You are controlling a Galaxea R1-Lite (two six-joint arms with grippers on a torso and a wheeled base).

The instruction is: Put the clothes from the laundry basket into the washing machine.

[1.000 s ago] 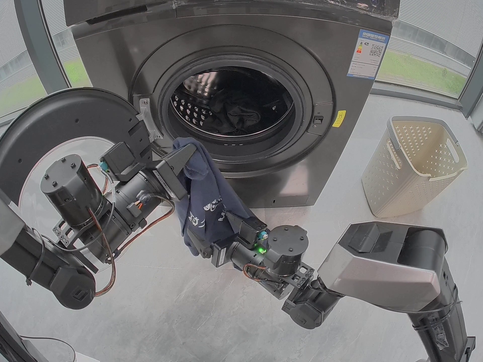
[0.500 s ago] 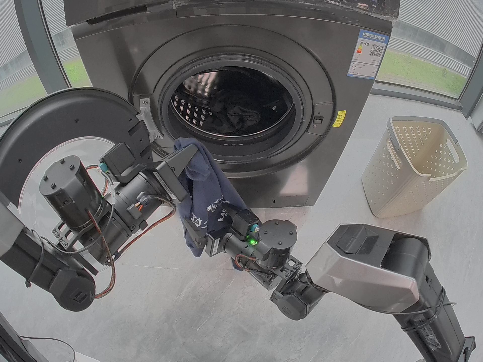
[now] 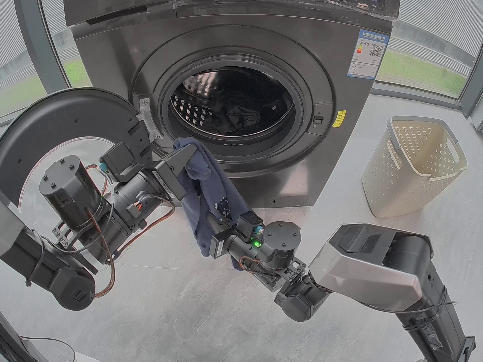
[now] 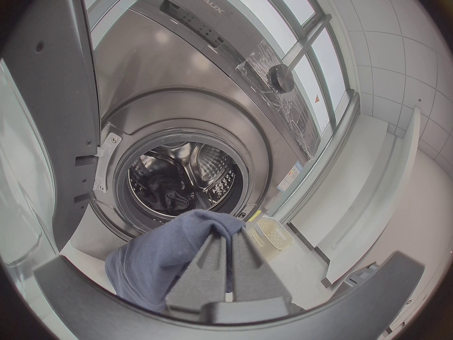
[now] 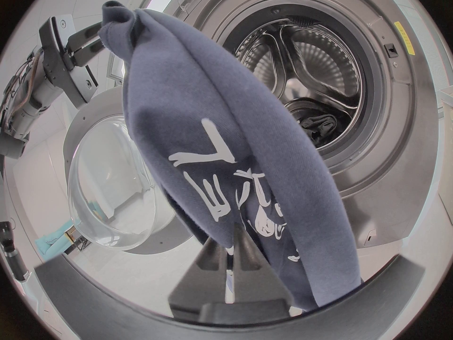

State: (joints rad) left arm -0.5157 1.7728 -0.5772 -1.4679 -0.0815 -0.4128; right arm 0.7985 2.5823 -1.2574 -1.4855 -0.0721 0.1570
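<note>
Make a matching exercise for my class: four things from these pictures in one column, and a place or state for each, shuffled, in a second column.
Column A
1. navy garment
2. laundry basket
3. washer door
4. dark clothes

Column B
a. swung open on the robot's left
b. lying inside the drum
c. held by the left hand and the right hand
d. standing on the floor at the robot's right

Pairs: 1-c; 2-d; 3-a; 4-b
</note>
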